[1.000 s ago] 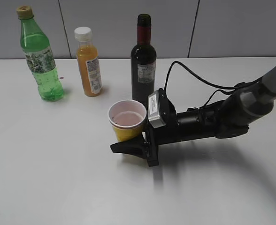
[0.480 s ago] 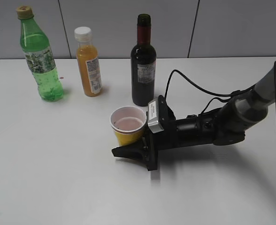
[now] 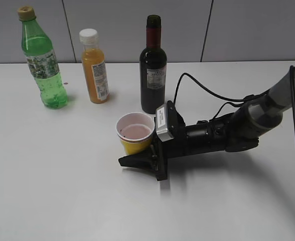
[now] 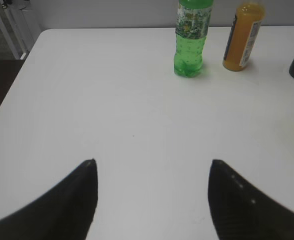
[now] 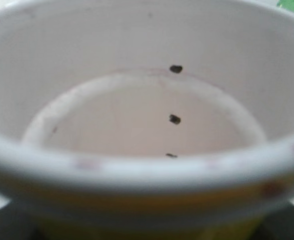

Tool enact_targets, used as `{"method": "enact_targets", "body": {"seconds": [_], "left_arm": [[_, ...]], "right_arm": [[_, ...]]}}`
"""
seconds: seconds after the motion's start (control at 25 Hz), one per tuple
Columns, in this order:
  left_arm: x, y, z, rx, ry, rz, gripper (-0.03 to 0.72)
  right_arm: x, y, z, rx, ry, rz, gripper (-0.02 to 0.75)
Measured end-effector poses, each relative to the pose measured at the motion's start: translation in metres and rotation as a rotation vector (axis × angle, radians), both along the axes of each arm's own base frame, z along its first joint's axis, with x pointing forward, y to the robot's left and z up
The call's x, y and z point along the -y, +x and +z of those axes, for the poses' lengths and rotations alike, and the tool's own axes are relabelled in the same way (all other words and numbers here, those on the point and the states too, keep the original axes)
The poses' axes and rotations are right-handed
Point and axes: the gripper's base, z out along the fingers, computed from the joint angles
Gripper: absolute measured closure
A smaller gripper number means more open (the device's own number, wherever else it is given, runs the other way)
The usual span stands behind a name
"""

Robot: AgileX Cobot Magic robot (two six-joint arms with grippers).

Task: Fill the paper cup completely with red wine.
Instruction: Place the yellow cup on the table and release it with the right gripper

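Over the last second the right hand (image 3: 137, 150) has drawn the paper cup (image 3: 135, 132) slightly back from the worktop's (image 3: 62, 191) far edge, away from the red wine (image 3: 153, 65) bottle; the cup stays upright and clasped between its jaws, so pouring has yet to start. Inside, the cup shows only a pinkish film and a few dark specks, practically empty. The wine bottle is uncorked and dark. The left hand (image 4: 152, 200) hangs wide, holding nothing.
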Motion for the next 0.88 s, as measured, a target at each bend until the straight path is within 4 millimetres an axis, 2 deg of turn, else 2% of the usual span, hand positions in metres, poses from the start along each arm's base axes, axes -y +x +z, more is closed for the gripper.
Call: {"method": "enact_targets", "body": {"seconds": [0.76,0.88], "left_arm": [[0.0,0.0,0.0,0.0,0.0,0.0,0.169],[0.0,0.0,0.0,0.0,0.0,0.0,0.169]], "right_arm": [[-0.0003,-0.0043,-0.001,0.019,-0.029,0.095,0.296],[-0.0003,-0.0046,-0.0011,0.019,-0.03,0.099,0.237]]}}
